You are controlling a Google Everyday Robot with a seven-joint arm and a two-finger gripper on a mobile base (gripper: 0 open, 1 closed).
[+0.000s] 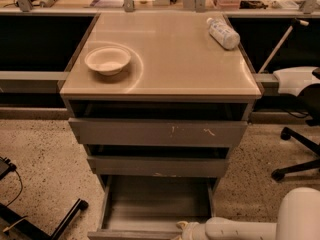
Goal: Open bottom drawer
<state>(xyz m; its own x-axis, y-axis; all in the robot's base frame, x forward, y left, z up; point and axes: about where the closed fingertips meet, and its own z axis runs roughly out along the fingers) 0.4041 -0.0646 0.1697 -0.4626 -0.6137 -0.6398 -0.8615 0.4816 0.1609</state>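
Note:
The bottom drawer (156, 204) is the lowest of three grey drawers and stands pulled far out, showing its shallow grey box interior, which holds nothing I can see. Its plain front edge (132, 233) lies at the bottom of the view. My gripper (181, 228) is at the end of the white arm (240, 229) that comes in from the lower right. It rests at the top of the drawer's front, right of the middle. Above are the middle drawer front (157, 166) and the top drawer front (157, 132) with white scratches.
A white bowl (107, 60) and a lying plastic bottle (223, 33) sit on the cabinet top (165, 59). An office chair base (295, 154) stands on the floor at right. Black stand legs (60, 221) lie at lower left.

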